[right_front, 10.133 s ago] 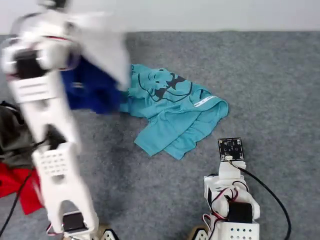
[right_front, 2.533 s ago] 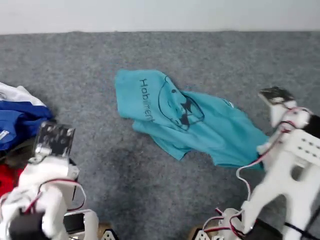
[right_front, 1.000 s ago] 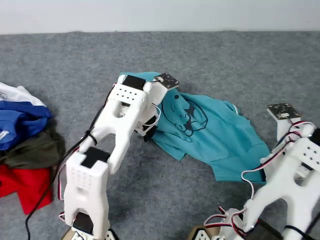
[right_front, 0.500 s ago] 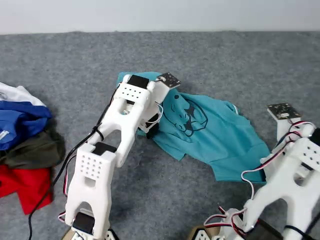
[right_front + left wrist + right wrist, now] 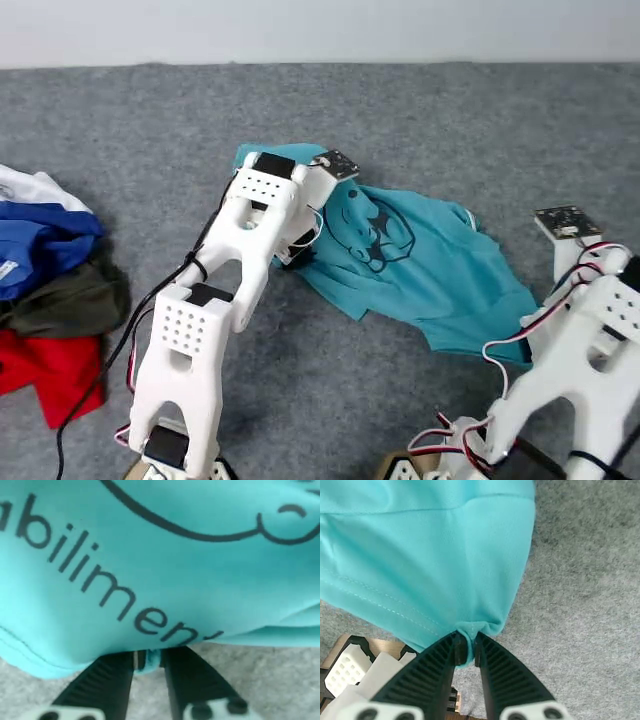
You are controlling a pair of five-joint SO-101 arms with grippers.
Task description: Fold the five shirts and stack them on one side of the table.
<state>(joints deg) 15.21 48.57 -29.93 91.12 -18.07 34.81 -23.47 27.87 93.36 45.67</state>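
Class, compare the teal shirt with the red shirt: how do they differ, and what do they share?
The teal shirt lies spread mid-table; the red shirt is bunched against other shirts at the left arm's side. The left gripper and right gripper are shut on the teal shirt; nothing grips the red shirt. Both lie unfolded on the grey table.

Seemingly a robotics lab or maker's test bench. Told by the worktop (image 5: 500, 130) laid with grey carpet-like felt up to a bare white wall (image 5: 320, 30); by the white plastic left arm (image 5: 215, 300) and right arm (image 5: 580, 365), with loose wiring (image 5: 455, 440) and a bare camera board (image 5: 562, 222); by a wooden base (image 5: 337, 642) at the near edge.
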